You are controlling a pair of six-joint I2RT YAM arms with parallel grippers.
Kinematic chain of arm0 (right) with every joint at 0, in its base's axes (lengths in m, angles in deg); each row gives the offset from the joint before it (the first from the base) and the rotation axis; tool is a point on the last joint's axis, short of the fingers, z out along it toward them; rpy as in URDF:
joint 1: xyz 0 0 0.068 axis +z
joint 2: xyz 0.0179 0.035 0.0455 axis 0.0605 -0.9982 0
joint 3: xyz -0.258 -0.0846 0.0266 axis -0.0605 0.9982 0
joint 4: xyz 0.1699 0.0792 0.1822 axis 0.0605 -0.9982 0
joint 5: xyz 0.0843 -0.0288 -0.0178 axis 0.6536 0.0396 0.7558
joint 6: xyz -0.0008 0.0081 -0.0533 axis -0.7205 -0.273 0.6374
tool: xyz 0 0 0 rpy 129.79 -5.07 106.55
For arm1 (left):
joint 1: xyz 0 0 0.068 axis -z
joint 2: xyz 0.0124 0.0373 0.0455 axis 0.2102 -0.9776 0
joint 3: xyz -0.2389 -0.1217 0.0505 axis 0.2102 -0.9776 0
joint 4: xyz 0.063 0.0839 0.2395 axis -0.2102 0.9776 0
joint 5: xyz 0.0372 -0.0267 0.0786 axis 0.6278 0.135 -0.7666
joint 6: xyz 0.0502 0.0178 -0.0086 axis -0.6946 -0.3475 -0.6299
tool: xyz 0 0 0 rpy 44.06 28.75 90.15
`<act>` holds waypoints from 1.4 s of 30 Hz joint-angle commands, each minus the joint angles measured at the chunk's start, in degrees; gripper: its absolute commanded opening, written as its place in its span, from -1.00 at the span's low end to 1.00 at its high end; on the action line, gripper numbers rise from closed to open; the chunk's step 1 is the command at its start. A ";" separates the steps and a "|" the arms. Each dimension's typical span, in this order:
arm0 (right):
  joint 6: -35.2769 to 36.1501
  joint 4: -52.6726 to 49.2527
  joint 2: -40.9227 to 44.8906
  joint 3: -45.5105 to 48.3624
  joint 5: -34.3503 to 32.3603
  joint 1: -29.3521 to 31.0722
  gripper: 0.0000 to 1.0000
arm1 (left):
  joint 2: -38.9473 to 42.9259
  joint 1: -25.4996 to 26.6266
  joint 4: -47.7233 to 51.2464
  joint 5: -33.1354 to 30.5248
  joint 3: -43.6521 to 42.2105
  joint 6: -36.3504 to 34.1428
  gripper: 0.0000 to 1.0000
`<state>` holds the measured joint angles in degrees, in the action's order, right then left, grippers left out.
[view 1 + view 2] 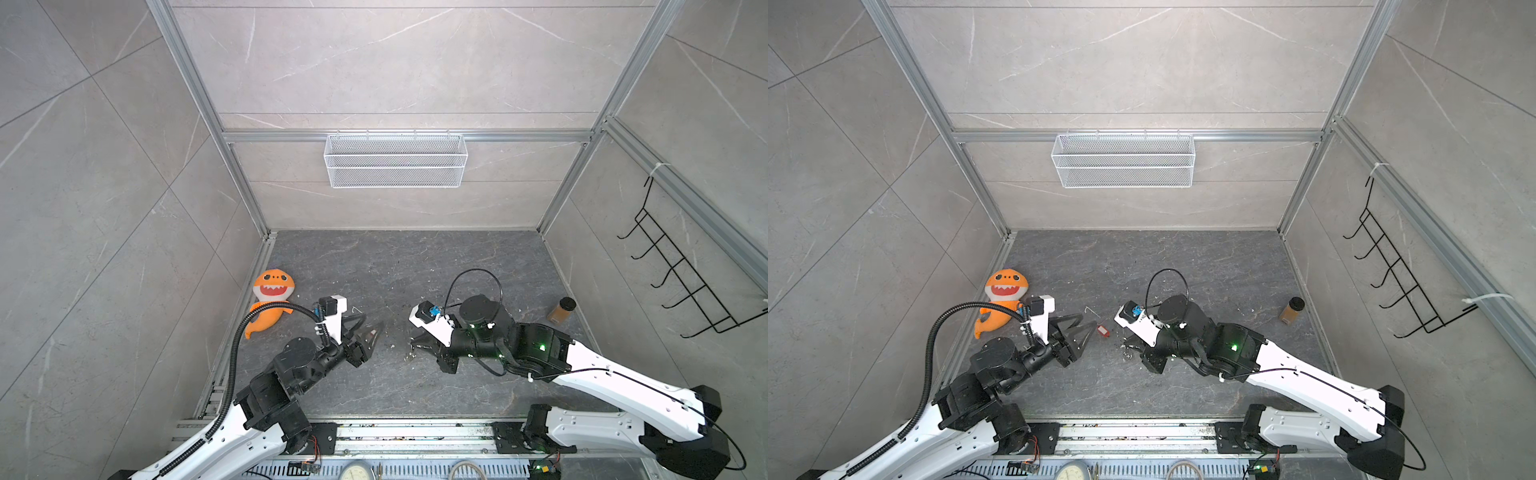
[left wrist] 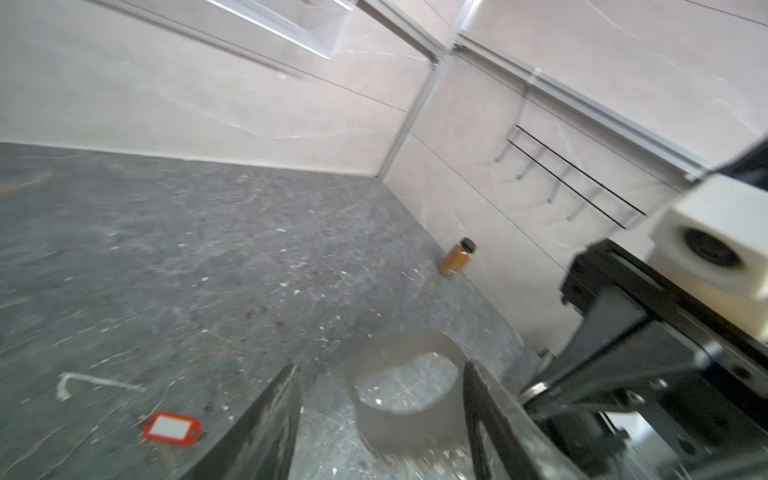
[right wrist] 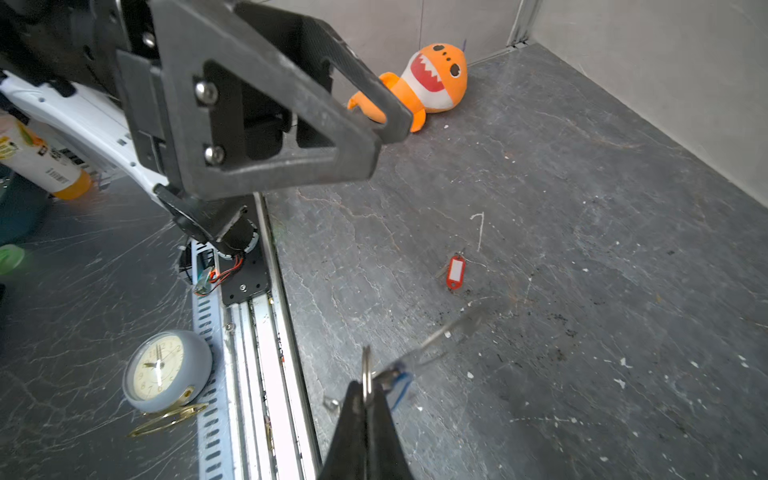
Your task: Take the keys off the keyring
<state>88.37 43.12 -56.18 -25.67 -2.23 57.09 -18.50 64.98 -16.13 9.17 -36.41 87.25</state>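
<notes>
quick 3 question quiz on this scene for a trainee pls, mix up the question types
1. True or false: the red-tagged key hangs from the keyring.
2. Which gripper pinches the keyring's metal ring? A left, B right, C neither.
3. Fill in: the plastic tag hanging from the keyring is ____.
Key: 1 false, it lies loose on the floor. 2 B, the right gripper is shut on it. 3 blue.

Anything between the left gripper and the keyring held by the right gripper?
Nothing visible. The loop of the keyring sits a short way from the fingers of the open left gripper; the red-tagged key lies on the floor, off to one side.
</notes>
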 commanded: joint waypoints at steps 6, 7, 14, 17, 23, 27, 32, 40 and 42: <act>5.99 1.27 2.08 -2.66 10.89 -0.54 -1.00 | -1.99 -0.10 -11.36 25.82 1.42 -7.40 0.11; 6.37 1.27 2.26 -2.70 11.95 -0.55 -1.00 | -2.22 -0.10 -11.51 27.53 1.62 -7.50 0.10; 6.44 1.70 3.11 -2.59 14.06 -1.05 -1.00 | -4.64 -0.10 -9.76 31.71 3.40 -8.03 -0.11; 6.18 2.06 3.15 -2.50 14.66 -1.13 -1.00 | -5.57 -0.08 -10.18 32.51 3.69 -8.06 -0.19; 5.85 2.50 2.72 -2.51 14.50 -1.23 -1.00 | -7.40 -0.10 -12.13 35.24 4.00 -7.41 -0.41; 5.45 2.94 2.28 -2.42 14.54 -1.29 -1.00 | -8.42 -0.10 -12.36 35.75 4.36 -7.33 -0.62; 5.23 3.36 2.18 -2.24 14.30 -1.39 -1.00 | -8.54 -0.10 -12.43 35.78 4.39 -7.42 -0.74; 3.97 4.66 1.94 -2.24 13.66 -1.58 -1.00 | -8.58 -0.10 -12.86 36.54 4.53 -7.52 -0.95; 3.67 5.01 1.77 -2.37 13.63 -1.57 -1.00 | -8.67 -0.10 -13.26 36.98 4.35 -7.36 -0.84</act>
<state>92.24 43.64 -53.99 -26.59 11.69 55.53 -27.07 64.87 -25.77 44.47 -34.25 79.29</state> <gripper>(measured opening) 0.050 0.072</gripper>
